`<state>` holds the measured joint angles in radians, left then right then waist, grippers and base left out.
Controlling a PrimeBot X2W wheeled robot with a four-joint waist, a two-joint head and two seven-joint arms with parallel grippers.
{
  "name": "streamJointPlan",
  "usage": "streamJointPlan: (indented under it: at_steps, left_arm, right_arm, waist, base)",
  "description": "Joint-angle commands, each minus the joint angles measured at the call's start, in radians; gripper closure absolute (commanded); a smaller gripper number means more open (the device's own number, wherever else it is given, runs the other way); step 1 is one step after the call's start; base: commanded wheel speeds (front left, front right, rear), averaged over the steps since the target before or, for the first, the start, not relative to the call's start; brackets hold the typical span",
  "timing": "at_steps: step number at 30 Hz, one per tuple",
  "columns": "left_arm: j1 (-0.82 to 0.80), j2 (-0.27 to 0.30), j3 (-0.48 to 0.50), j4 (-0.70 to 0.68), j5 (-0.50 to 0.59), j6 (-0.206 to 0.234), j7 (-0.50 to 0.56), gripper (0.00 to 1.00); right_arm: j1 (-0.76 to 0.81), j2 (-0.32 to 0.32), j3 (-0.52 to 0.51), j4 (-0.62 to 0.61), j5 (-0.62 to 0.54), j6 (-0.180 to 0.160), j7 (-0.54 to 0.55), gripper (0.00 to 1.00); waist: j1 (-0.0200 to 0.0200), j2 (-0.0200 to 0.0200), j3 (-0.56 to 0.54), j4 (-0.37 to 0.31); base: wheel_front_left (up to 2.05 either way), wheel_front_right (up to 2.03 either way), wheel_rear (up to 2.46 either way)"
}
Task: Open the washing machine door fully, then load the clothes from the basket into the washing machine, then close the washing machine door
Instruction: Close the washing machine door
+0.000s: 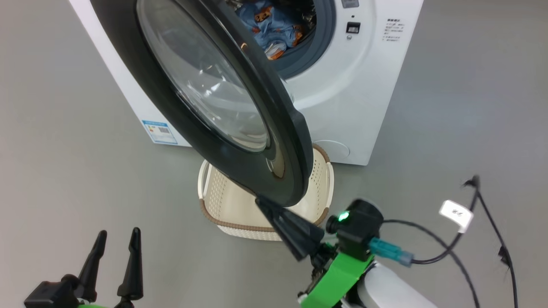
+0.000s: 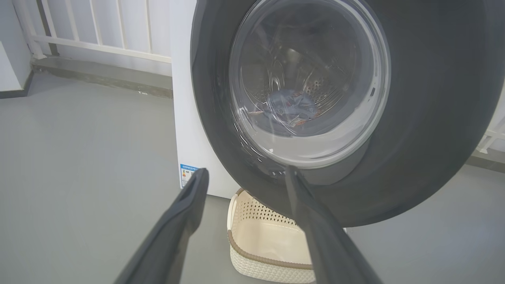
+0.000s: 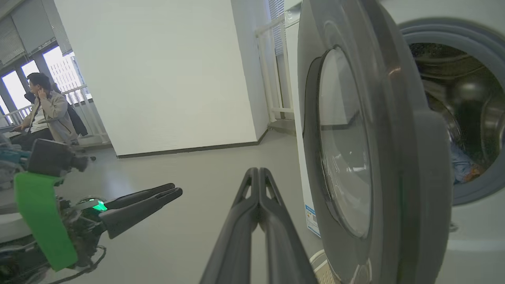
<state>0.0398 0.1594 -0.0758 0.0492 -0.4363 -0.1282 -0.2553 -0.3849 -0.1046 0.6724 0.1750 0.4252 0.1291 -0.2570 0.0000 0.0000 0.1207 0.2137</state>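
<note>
Right end effector (image 1: 262, 203), fingers pressed together, meets the half-open washing machine door (image 1: 291, 141) at its lower rim, seemingly touching; a slip off that gloss would leave it ajar. Clothes (image 1: 269, 25) in the drum (image 3: 469, 94), basket (image 1: 239, 205) beneath. Left end effector (image 1: 119, 233) spread.

Soft even daylight, windows (image 3: 14, 88) blown out, pale reflections on the washing machine door (image 1: 214, 98) glass.
</note>
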Motion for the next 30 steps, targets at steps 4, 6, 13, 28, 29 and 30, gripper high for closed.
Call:
streamJointPlan:
  at_steps: [4, 6, 13, 28, 29, 30]
  left_arm:
    - [-0.053, 0.005, 0.042, -0.015, -0.004, -0.003, -0.006, 0.0]
    - [-0.056, 0.0, 0.041, -0.014, -0.006, -0.003, -0.006, 0.0]
    - [-0.08, -0.008, 0.04, -0.014, -0.011, -0.003, -0.006, 0.0]
    - [-0.115, -0.01, 0.032, -0.022, -0.013, -0.003, -0.006, 0.0]
    - [-0.116, -0.01, 0.031, -0.023, -0.014, -0.003, -0.006, 0.0]
    - [-0.118, -0.01, 0.031, -0.025, -0.014, -0.003, -0.006, 0.0]
  right_arm:
    - [-0.005, 0.006, 0.058, 0.07, 0.03, 0.002, -0.005, 1.0]
    - [-0.02, 0.007, 0.057, 0.103, 0.04, 0.002, -0.005, 1.0]
    - [-0.081, 0.022, 0.0, 0.167, 0.037, 0.002, -0.005, 1.0]
    - [-0.152, 0.047, -0.119, 0.206, -0.001, 0.002, -0.005, 1.0]
    - [-0.155, 0.048, -0.132, 0.206, -0.005, 0.002, -0.005, 1.0]
    - [-0.159, 0.048, -0.144, 0.206, -0.008, 0.002, -0.005, 1.0]
  waist:
    - [0.0, 0.0, 0.029, 0.01]
    - [0.0, 0.0, 0.041, 0.011]
    - [0.0, 0.0, 0.079, 0.017]
    - [0.0, 0.0, 0.122, 0.026]
    - [0.0, 0.0, 0.124, 0.026]
    - [0.0, 0.0, 0.128, 0.026]
  base:
    - [0.0, 0.0, 0.0]
    - [0.0, 0.0, 0.0]
    - [0.0, 0.0, 0.0]
    - [0.0, 0.0, 0.0]
    - [0.0, 0.0, 0.0]
    - [0.0, 0.0, 0.0]
